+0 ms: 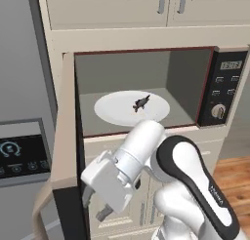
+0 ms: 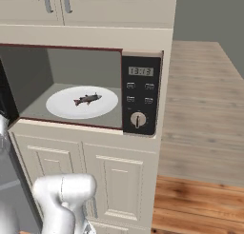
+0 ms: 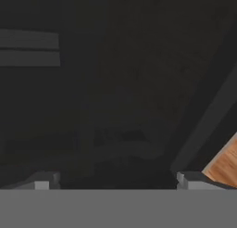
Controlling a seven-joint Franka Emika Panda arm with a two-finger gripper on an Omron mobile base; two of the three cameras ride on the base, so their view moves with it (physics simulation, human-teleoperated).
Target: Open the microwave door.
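The microwave door stands swung wide to the left, seen edge-on, with its beige frame up top and dark glass low down. Its curved beige handle shows at the lower left. Behind it the microwave shows its grey cavity, with a white turntable plate carrying a small dark fish. The black control panel sits at its right. My gripper is low beside the door's inner face, open and holding nothing. In the hand view, dark glass lies close ahead between the spread fingertips.
A grey appliance with a small black display stands left of the door. Beige cabinet doors sit above and below the microwave. Wooden floor stretches to the right.
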